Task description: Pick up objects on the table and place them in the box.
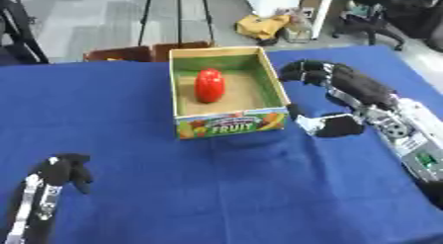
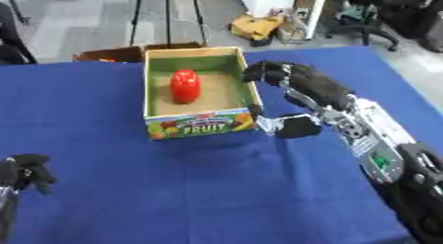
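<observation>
Left robot hand [image 1: 65, 171] idled at seven o'clock, fingers curled on nothing.
Right robot hand [image 1: 333, 80], fingers bent and empty, hovered beside the box [image 1: 275, 90], where the red fruit [image 1: 208, 85] lay placed on its tan floor.

The table [image 1: 130, 139] is covered by a blue cloth of matt, slightly napped look, with soft creases seen near the box [image 1: 230, 123]. The box appears to be made of cardboard: its front is printed in glossy colours, its inner walls are coated a matt green and its floor is left a dull tan. A smooth, glossy red skin is shown by the red object [image 1: 209, 85] inside. The right robot hand [image 2: 298, 82] is finished in matt black, with silver metal parts and pale plastic housing behind it. The left robot hand [image 1: 62, 173] looks matt black as well.
</observation>
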Robot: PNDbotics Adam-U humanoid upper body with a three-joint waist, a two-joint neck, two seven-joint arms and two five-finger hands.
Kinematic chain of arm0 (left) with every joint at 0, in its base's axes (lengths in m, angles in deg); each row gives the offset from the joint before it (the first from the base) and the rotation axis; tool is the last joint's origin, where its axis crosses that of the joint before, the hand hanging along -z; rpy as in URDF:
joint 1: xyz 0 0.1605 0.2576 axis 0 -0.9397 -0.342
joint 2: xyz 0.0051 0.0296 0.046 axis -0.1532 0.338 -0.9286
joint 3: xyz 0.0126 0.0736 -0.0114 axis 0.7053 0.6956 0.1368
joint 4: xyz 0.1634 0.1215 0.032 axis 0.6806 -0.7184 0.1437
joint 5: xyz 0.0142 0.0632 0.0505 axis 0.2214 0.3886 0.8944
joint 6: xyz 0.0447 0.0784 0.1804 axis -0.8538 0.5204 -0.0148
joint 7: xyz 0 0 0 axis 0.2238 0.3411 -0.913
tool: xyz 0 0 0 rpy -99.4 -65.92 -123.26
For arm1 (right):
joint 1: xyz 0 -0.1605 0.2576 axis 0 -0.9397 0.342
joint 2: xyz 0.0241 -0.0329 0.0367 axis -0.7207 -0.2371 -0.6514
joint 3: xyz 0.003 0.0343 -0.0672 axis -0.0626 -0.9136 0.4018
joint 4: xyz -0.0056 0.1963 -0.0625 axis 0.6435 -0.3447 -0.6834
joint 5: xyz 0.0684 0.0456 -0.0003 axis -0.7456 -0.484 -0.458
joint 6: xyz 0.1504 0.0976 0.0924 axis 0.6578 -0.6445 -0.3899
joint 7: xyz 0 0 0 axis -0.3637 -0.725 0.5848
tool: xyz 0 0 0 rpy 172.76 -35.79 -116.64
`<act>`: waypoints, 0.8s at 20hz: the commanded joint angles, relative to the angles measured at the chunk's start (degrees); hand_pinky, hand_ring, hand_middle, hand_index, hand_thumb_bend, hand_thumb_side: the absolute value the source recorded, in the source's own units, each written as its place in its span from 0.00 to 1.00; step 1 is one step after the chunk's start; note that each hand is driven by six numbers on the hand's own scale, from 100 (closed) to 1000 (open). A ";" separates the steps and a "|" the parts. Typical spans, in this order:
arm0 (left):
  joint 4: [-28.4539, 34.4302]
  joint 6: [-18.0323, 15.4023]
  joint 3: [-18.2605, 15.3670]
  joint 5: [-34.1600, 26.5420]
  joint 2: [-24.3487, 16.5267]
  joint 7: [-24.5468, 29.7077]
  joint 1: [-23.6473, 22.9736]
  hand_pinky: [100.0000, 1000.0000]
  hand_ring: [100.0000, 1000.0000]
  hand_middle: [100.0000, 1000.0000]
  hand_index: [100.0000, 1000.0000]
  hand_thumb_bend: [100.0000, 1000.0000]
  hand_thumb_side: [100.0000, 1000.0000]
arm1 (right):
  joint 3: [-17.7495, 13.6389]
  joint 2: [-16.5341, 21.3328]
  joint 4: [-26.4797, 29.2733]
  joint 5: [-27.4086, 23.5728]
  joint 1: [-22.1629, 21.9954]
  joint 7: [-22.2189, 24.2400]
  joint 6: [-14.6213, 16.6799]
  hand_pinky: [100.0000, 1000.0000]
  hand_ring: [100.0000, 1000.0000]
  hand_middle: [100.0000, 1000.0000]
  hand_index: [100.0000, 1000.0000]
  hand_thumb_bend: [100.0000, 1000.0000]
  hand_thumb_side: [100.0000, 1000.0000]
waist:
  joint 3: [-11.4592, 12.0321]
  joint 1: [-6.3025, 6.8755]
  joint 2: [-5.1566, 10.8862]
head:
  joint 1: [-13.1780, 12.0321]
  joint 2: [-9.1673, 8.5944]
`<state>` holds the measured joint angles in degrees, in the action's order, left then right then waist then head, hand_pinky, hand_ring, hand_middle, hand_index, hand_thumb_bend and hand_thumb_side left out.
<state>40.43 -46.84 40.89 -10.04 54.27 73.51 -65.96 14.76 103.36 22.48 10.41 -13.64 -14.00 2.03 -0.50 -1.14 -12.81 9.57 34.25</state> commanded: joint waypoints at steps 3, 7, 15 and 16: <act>0.52 2.25 2.81 4.32 -0.80 4.30 5.56 0.47 0.24 0.34 0.56 0.98 0.61 | 0.50 2.56 8.55 -5.19 0.03 4.27 -4.60 0.60 0.82 0.81 0.86 0.00 0.60 | -0.36 -0.04 0.98 | -0.41 0.43; 1.72 1.69 2.39 8.42 -0.80 6.46 7.61 0.45 0.23 0.32 0.35 1.00 0.46 | 0.57 3.29 12.46 -9.29 -0.73 8.38 -8.70 0.62 0.83 0.81 0.86 0.00 0.50 | -0.33 -0.04 0.99 | -0.41 0.50; 3.22 -2.89 1.45 15.80 -0.66 2.46 7.59 0.44 0.21 0.30 0.37 1.00 0.39 | -0.53 3.48 16.76 -13.94 -0.87 15.68 -13.79 0.66 0.83 0.81 0.84 0.00 0.23 | -0.44 -0.13 1.08 | -0.30 0.72; 2.91 -3.26 1.60 16.65 -0.49 1.68 7.46 0.44 0.21 0.29 0.38 1.00 0.39 | -0.56 3.42 16.91 -14.69 -0.91 16.41 -14.41 0.67 0.83 0.81 0.84 0.00 0.16 | -0.40 -0.14 1.12 | -0.27 0.73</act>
<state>42.26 -49.32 42.91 5.45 54.26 76.01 -58.99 15.17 104.97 37.98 -3.07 -15.16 1.40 -11.80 -0.88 -1.18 -12.75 9.28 34.70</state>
